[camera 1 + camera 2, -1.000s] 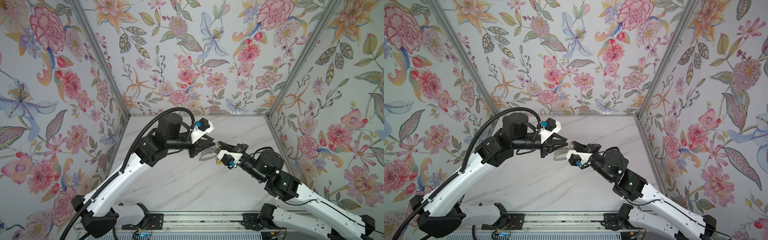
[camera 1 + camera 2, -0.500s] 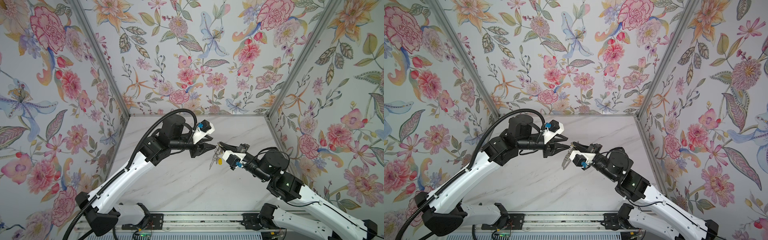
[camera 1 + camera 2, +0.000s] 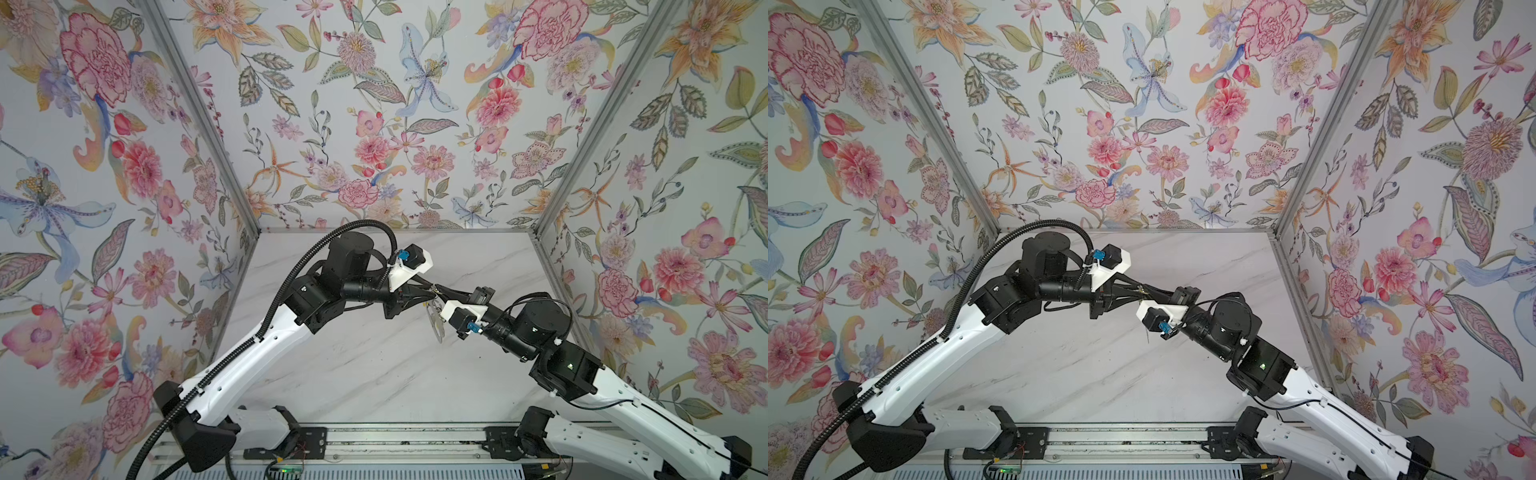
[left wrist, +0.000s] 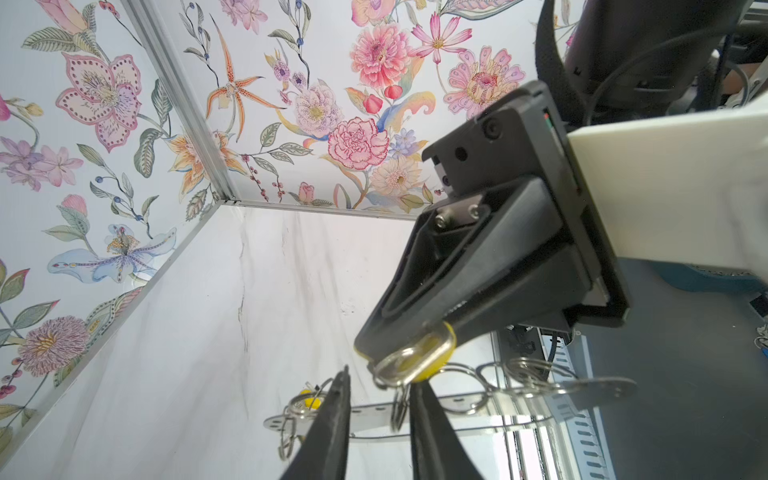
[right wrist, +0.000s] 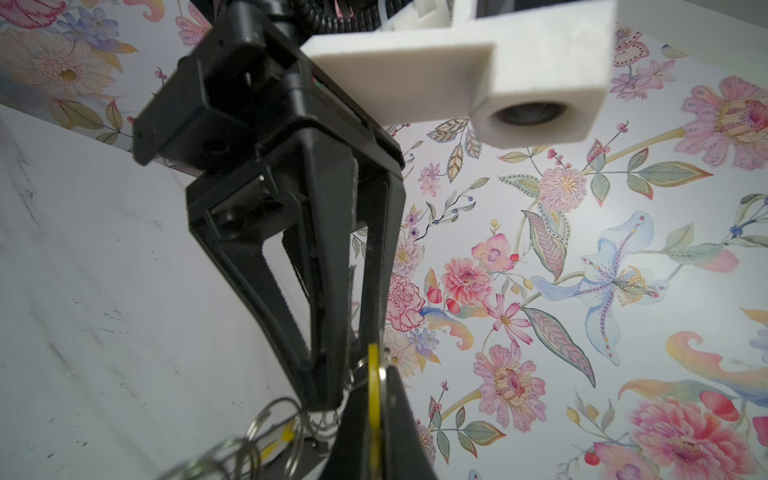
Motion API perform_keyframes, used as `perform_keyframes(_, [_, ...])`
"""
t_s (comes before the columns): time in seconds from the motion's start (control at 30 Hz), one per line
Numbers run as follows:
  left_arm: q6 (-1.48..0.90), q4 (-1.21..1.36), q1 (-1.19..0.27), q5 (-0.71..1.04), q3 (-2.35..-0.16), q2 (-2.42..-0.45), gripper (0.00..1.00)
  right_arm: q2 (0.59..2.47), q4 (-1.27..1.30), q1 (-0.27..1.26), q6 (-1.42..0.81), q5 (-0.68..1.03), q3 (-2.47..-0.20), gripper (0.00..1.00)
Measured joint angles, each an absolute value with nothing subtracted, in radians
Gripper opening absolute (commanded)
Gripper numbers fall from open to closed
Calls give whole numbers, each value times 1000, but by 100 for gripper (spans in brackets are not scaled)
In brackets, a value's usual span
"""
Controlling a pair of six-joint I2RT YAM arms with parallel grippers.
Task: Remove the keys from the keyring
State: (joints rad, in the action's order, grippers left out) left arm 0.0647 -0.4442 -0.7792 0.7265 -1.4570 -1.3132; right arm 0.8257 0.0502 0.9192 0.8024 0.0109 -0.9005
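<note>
Left wrist view tells it best: the right gripper (image 4: 395,351) has its fingers pinched shut on a key (image 4: 419,359), gripping the glossy yellow oval tag, which hangs from a thin wire ring. The left gripper (image 4: 380,388) faces it with fingers a little apart, straddling another wire ring (image 4: 400,409) and clamped on nothing I can see. The keyring (image 4: 370,417), a long, flat strip of dull grey metal, hangs in the air between them over the middle of the white marble-look table (image 3: 374,374). A second yellow tag (image 4: 311,402) dangles near one end. No key lies loose on the table — my read is that none is off yet and every one is left to free.
</note>
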Motion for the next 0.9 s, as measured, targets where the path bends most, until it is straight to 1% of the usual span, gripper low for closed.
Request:
perform_keyframes(0.1, [65,-443,-780,727,-1453,-1313,2,826,52,915,803,6,-900,0])
perform_keyframes(0.13, [64,-443,-780,730,-1451,-1313,0,826,52,913,803,-1,-900,0])
perform_keyframes(0.47, [81,-400,-780,694,-1406,-1278,0,822,47,912,803,-23,-899,0])
perform_keyframes(0.67, [129,-294,-785,650,-1301,-1197,0,804,42,912,803,-35,-875,0])
perform_keyframes(0.9, [167,-217,-786,643,-1285,-1179,0,805,43,912,794,-30,-874,0])
